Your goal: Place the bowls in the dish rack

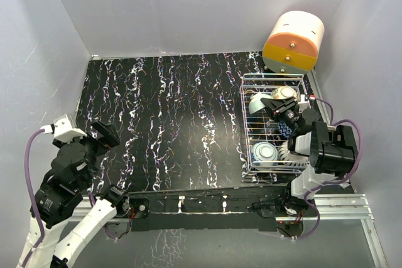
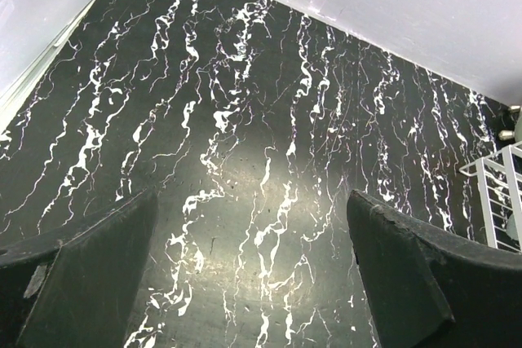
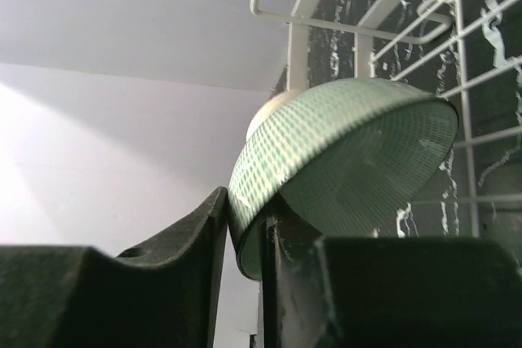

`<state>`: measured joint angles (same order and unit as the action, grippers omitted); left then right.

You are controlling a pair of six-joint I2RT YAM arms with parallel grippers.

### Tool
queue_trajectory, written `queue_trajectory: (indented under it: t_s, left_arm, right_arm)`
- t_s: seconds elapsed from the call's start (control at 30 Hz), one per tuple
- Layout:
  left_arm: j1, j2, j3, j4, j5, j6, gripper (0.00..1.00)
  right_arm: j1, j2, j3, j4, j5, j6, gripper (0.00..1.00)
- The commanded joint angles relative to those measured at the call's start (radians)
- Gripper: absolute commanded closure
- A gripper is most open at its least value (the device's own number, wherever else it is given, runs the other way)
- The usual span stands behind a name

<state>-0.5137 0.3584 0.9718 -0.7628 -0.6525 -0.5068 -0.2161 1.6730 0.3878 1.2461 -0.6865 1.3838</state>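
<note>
The silver wire dish rack stands at the table's right side. My right gripper is inside it, shut on the rim of the mint green bowl. In the right wrist view the fingers pinch that bowl, tilted on edge, with rack wires behind. The cream bowl with orange flower sits at the rack's far end. The blue-and-white bowl stands at its near end. The red-orange bowl is hidden by the right arm. My left gripper is open and empty at the left, above bare table.
A cream-and-orange rounded drawer box stands behind the rack in the far right corner. White walls close the table's back and sides. The black marbled tabletop spreads left of the rack. A rack corner shows at the left wrist view's right edge.
</note>
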Motion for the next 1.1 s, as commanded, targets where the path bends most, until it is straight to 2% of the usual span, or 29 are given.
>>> queue_trajectory:
  t_s: [0.0,0.13,0.23,0.57,0.63,0.73,0.93,1.0,1.07]
  left_arm:
    - [-0.003,0.001,-0.02,0.013,0.008,-0.005,0.03]
    - [-0.002,-0.005,-0.035,0.02,0.015,-0.009,0.03]
    - [-0.003,-0.011,-0.045,0.02,0.016,-0.013,0.03]
    - [-0.003,-0.013,-0.049,0.033,0.03,-0.015,0.03]
    - [-0.003,-0.015,-0.047,0.032,0.032,-0.014,0.03]
    - [-0.003,-0.017,-0.046,0.028,0.031,-0.015,0.03]
    - [-0.002,-0.025,-0.043,0.031,0.031,-0.012,0.03]
    - [-0.003,-0.025,-0.046,0.036,0.034,-0.013,0.03]
    - [-0.003,-0.024,-0.051,0.039,0.039,-0.014,0.03]
  right_arm:
    - [0.006,-0.089,-0.012,-0.282,0.038,-0.154,0.76]
    - [0.004,-0.168,-0.003,-0.466,0.083,-0.215,0.75]
    - [0.005,-0.205,0.001,-0.561,0.096,-0.253,0.69]
    - [0.005,-0.293,0.004,-0.745,0.099,-0.321,0.62]
    - [0.006,-0.314,0.017,-0.809,0.108,-0.341,0.52]
    - [0.005,-0.348,0.04,-0.902,0.125,-0.376,0.45]
    - [0.006,-0.395,0.121,-1.103,0.19,-0.478,0.41]
    - [0.006,-0.408,0.137,-1.144,0.204,-0.5,0.36]
    - [0.006,-0.419,0.141,-1.165,0.209,-0.51,0.36]
